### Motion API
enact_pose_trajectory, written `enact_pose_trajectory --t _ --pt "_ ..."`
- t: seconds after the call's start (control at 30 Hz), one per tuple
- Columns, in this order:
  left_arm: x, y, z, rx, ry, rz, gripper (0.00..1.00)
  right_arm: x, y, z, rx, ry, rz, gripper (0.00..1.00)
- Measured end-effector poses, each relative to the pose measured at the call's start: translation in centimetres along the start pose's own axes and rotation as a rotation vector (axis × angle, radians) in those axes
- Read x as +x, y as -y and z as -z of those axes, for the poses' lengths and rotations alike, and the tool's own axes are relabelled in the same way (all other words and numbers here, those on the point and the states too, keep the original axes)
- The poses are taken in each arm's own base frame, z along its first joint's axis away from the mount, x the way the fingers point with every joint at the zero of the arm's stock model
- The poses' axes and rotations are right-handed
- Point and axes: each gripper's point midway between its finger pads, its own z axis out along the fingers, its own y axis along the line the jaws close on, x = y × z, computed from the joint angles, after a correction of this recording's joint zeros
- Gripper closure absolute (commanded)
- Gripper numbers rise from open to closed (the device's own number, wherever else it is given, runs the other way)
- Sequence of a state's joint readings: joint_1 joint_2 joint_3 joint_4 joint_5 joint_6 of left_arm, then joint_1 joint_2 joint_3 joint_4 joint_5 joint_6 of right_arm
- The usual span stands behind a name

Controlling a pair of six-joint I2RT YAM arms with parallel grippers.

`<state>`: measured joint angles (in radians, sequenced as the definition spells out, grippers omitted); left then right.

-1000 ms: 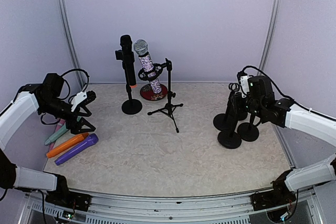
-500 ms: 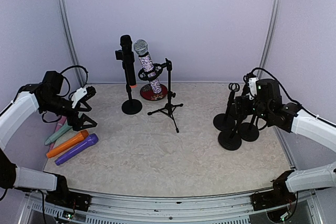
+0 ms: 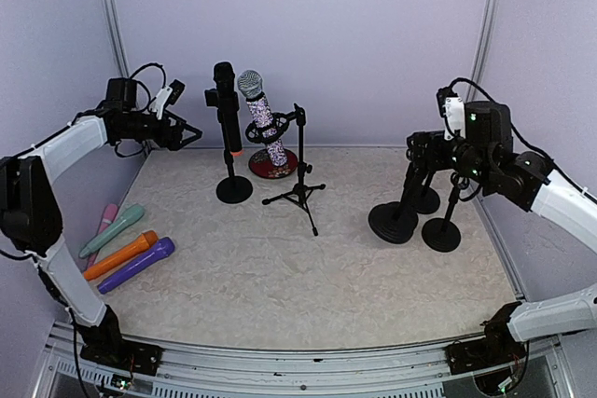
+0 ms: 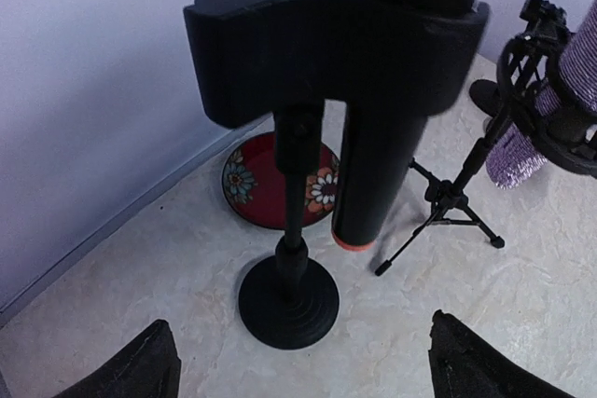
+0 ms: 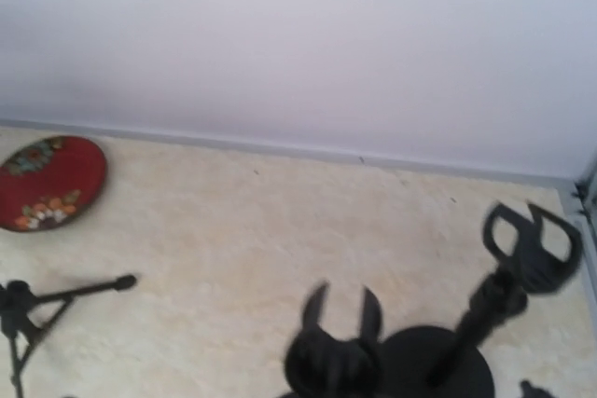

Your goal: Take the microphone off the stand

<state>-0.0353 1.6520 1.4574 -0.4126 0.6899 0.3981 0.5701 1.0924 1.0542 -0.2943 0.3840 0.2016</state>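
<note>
From above, the black microphone (image 3: 224, 100) sits upright in its stand (image 3: 234, 189) at the back of the bench (image 3: 308, 277). The left gripper (image 3: 187, 132) is near it with jaws apart, and a sparkly mic (image 3: 261, 118), tripod stand (image 3: 300, 195) and red plate (image 3: 272, 167) crowd its other side. The right gripper (image 3: 420, 149) hangs by the empty stands (image 3: 440, 233), and I can't tell how its jaws sit. Left wrist: the clip (image 4: 326, 53) hugging the microphone fills the view, fingertips (image 4: 140, 370) spread wide. Right wrist: just blurry empty stands, honestly.

From the left wrist, the black microphone (image 4: 373, 174) loses its head past the top edge. The sparkly purple microphone (image 4: 532, 151) runs off the right. Only the fingertips (image 4: 140, 370) of the left end effector (image 4: 298, 370) show, at the bottom corners. The right wrist's empty clip stands (image 5: 340, 347) are smeared.
</note>
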Motion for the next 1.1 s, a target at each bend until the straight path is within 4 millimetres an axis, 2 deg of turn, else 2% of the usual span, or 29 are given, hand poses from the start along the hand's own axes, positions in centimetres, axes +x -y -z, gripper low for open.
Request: enact_pose_trajectory --t 0.1,0.23,0.5,0.73,0.83,0.97,1.03,1.1 --pt "-1.2 -1.3 -2.4 0.039 0.024 0.023 0.13 0.1 -0.8 -0.5 -0.011 -0.016 0.005 0.04" --pt "-0.2 -1.0 -3.9 0.094 0.014 0.063 0.12 2.8 -1.4 -1.0 -0.022 -0.094 0.017 0.07" --pt "1.9 0.7 -4.2 0.166 -0.006 0.090 0.12 4.6 -2.8 -0.8 -0.041 -0.137 0.039 0.08" --pt "2.0 1.6 -3.3 0.178 -0.014 0.077 0.12 6.5 -4.1 -1.2 -0.048 -0.196 0.097 0.02" --pt "1.6 2.2 -2.5 0.177 -0.011 0.060 0.12 5.9 -4.4 -0.9 -0.054 -0.189 0.105 0.00" --pt "1.2 2.9 -1.3 0.175 -0.007 0.036 0.12 3.2 -5.0 -0.1 -0.054 -0.132 0.088 0.03" --pt "1.3 3.2 -0.8 0.175 -0.013 0.035 0.12 1.7 -5.9 0.7 -0.055 -0.095 0.077 0.08" --pt "1.6 3.4 -0.4 0.175 -0.022 0.039 0.12 1.3 -7.4 1.7 -0.075 -0.074 0.074 0.12"
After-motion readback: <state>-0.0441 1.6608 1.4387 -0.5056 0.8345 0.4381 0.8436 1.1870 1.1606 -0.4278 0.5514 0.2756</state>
